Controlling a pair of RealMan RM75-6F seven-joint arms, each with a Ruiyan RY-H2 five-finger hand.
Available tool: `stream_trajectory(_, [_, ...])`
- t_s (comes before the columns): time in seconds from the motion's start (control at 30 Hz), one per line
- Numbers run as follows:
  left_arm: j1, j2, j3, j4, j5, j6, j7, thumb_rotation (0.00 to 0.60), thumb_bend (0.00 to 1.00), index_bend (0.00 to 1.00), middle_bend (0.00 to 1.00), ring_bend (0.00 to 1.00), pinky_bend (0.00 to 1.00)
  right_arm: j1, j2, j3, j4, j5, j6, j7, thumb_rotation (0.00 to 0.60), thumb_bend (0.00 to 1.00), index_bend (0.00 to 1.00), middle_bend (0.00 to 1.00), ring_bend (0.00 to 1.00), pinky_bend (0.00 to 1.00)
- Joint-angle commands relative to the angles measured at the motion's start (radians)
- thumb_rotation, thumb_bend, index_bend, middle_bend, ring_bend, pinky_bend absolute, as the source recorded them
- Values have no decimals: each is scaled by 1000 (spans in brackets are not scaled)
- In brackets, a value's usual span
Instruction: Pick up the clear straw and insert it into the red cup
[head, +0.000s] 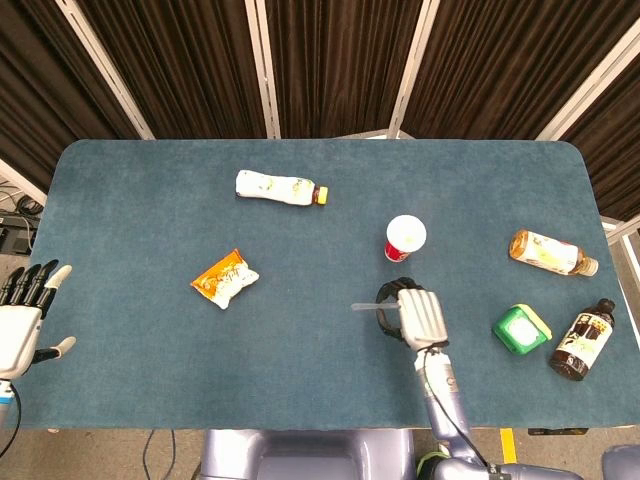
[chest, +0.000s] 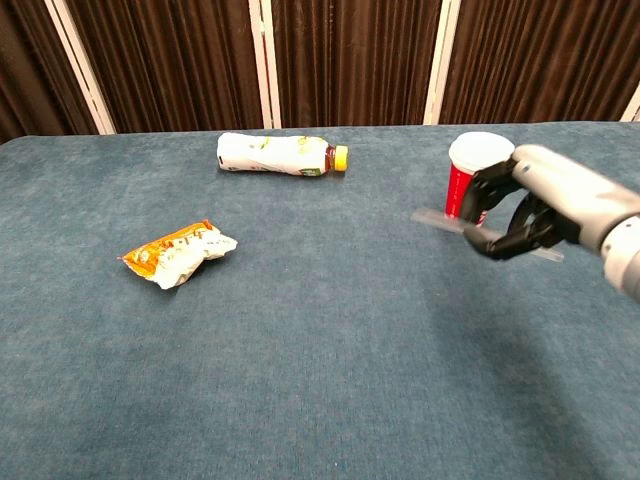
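Straw (chest: 440, 221) seemingly between right fingers (chest: 497, 243)

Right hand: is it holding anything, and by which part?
The right hand holds the clear straw near its middle, lifted off the table, both ends sticking out. The left hand holds nothing.

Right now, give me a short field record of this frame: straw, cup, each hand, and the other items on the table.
straw: clear straw lifted off the table, roughly level, held by right hand
cup: red cup upright, beyond the straw
right hand: right hand grips the straw
left hand: left hand off the table's left edge, fingers apart, holding nothing
other items: snack packet, white bottle, two bottles and a green box at right
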Motion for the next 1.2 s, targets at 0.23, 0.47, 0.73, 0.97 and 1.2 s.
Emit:
stream_trajectory(0.23, [-2,0,-1,-1,-2,-3,2,600,77,0,0,0,0,-61,77,233,-87,20,17,438,600,427,545,427,261,389])
stream_trajectory(0.47, [-3,1,-2,-3,-4,-5,2,600,78,0,0,0,0,-21,57,417,-80,141,-34,671,600,427,547,425,249,370])
stream_trajectory(0.73, [-5,2,-2,-1,-5,-8,-1,600,79,0,0,0,0,37,35,500,-7,254,-63,711,600,427,552,424,244,361])
stream_trajectory(0.97, [-5,2,-2,0,-4,-7,-1,600,78,0,0,0,0,57,24,508,1,317,-94,737,600,426,554,423,241,359])
stream_trajectory(1.2, [-7,3,-3,-2,-8,-10,0,600,79,0,0,0,0,76,18,513,22,337,-99,740,600,424,554,422,239,357])
